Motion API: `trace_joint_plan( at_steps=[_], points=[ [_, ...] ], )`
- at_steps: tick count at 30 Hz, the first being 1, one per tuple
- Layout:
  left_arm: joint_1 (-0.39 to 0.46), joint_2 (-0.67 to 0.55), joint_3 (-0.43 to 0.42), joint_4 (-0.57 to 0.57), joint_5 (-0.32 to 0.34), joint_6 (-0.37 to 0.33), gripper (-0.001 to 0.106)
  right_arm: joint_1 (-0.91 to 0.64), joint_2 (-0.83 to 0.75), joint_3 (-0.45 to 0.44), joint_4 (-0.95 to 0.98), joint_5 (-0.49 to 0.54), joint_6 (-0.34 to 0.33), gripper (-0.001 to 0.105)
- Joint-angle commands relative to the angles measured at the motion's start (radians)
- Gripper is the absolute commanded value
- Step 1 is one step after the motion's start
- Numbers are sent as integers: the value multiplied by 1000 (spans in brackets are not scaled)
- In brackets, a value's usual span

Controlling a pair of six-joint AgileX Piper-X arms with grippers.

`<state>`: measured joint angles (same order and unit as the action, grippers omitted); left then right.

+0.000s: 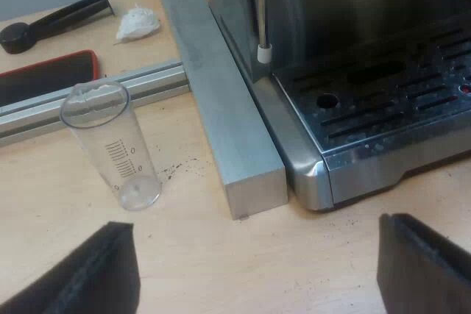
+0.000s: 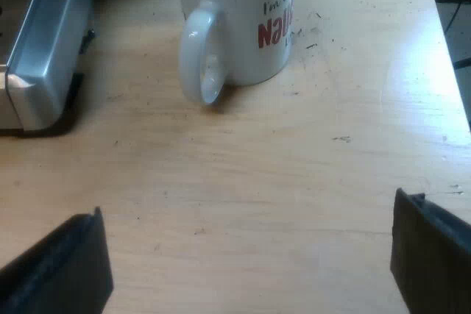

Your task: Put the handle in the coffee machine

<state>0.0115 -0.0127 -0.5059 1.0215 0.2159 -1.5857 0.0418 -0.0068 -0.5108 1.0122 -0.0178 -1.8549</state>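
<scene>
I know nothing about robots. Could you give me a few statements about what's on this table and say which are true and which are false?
1. The measuring glass stands upright on the table. True.
2. The mug lies tipped on its side. False: it stands upright, with its handle turned toward the right gripper.
3. The left gripper is clamped on the measuring glass. False: it is open, holds nothing, and is apart from the glass.
4. The right gripper is open. True.
5. A metal bar lies beside the espresso machine. True.
</scene>
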Motion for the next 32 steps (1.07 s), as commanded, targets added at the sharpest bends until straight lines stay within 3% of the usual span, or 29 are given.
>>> trace_joint_plan(
  at_steps=[1,11,16,32],
  points=[
    [0,-137,-4,-14,-4,-10,69,-4,-40,-4,-8,-8,-5,79],
    [-8,-137,-4,-14,-4,-10,69,-4,-40,-4,-8,-8,-5,79],
    [-62,-139,-4,-14,-4,-10,69,-4,-40,-4,-8,-8,-5,79],
    [-58,-141,-4,-14,-4,-10,69,-4,-40,-4,-8,-8,-5,79]
  ],
)
